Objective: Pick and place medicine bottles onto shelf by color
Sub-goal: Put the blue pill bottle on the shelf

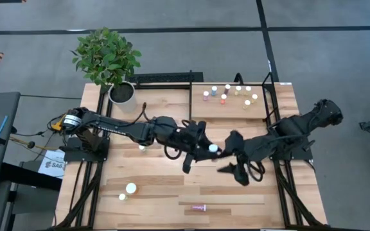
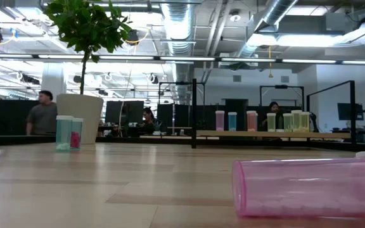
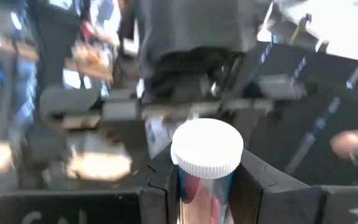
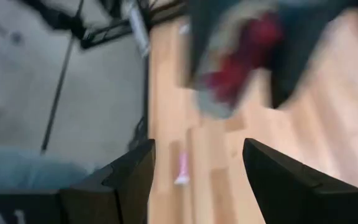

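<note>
- Right now the left gripper (image 3: 207, 186) is clamped on a small white-capped medicine bottle (image 3: 207, 152), its dark fingers (image 3: 260, 186) pressing the body just under the cap; what shows of the body looks reddish and glossy.
- Judging by its look, the bottle is light, rigid plastic with a smooth, slippery wall, so a squeeze across the body below the ribbed cap seems the safest hold.
- Across from it, the right gripper (image 4: 197, 180) stands wide apart and holds nothing, over bare tabletop (image 1: 159, 186) with a pink bottle (image 4: 182, 169) lying below.
- From above, both grippers meet mid-table, the held cap (image 1: 213, 148) between them.
- Further out, the shelf (image 1: 201, 110) at the back right already carries several bottles, and others remain loose near the table's front.
</note>
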### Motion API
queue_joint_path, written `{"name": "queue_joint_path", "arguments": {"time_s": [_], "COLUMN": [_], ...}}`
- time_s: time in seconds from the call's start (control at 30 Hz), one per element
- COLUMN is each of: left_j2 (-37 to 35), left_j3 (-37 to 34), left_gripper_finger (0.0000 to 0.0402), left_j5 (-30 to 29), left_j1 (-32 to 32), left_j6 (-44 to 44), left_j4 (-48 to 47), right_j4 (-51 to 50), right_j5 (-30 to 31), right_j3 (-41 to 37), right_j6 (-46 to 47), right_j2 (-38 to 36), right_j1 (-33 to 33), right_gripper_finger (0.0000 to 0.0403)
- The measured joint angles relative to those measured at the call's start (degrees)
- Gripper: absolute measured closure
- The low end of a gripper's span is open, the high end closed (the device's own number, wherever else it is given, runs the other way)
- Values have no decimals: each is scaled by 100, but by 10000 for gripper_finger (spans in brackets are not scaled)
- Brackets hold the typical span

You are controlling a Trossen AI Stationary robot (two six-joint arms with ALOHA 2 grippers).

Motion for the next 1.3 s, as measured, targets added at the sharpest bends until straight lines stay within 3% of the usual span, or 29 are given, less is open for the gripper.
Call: {"name": "queue_joint_path", "arguments": {"time_s": [0.1,0.2,0.7,0.87,1.13,1.3], "left_j2": [-13,-13,-11,-11,-11,-11], "left_j3": [1,1,1,1,1,1], "left_gripper_finger": [319,319,319,319,319,319], "left_j5": [-222,-278,-987,-1096,-1128,-1127], "left_j1": [-14,-30,-312,-357,-353,-353], "left_j6": [185,321,630,701,714,676], "left_j4": [541,840,573,611,602,608], "right_j4": [48,231,707,784,788,850], "right_j5": [489,511,595,594,580,580], "right_j3": [0,0,0,0,0,0], "right_j6": [-2,-71,-324,-325,-334,-347], "right_j2": [-77,-73,-71,-71,-69,-69], "right_j1": [0,0,-117,-157,-179,-179], "right_gripper_finger": [138,138,144,184,290,316]}}
